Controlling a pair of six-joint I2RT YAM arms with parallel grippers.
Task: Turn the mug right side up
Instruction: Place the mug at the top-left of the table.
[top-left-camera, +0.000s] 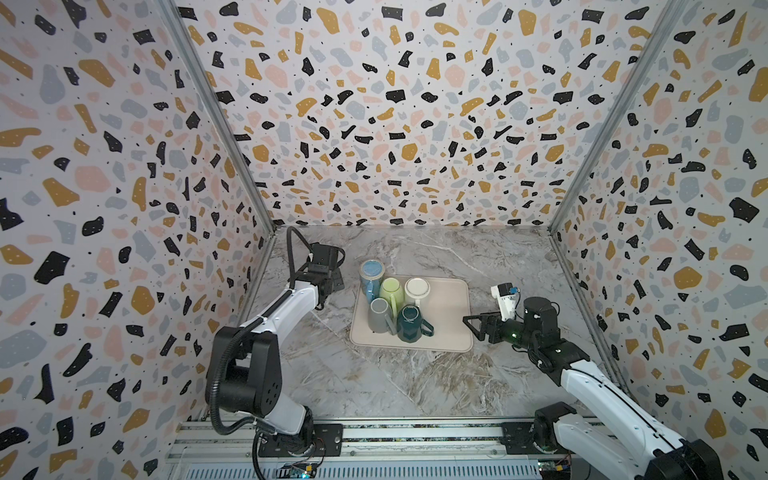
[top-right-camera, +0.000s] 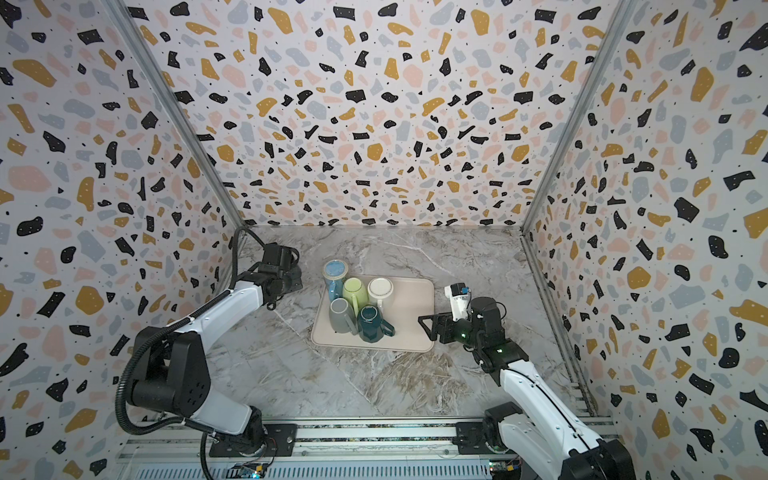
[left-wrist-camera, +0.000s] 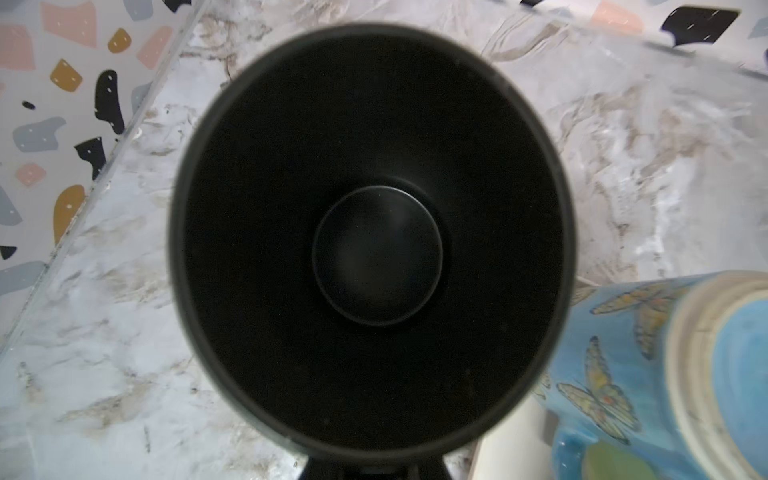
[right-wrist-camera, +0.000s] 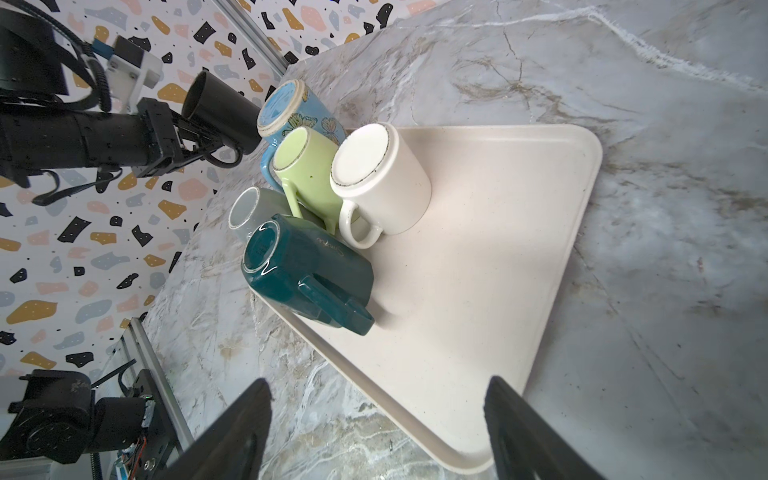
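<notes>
A marble tabletop is enclosed by terrazzo-patterned walls. Nearest, the right gripper is held empty with its jaws wide apart, just beside the near right corner of the tray. Around the tray's left half, five other mugs stand base-up. Farthest, off the tray, the black mug is clamped by the closed left gripper and held nearly upright, mouth toward the wrist camera. The turn is judged nearly made; letting go is not yet done.
</notes>
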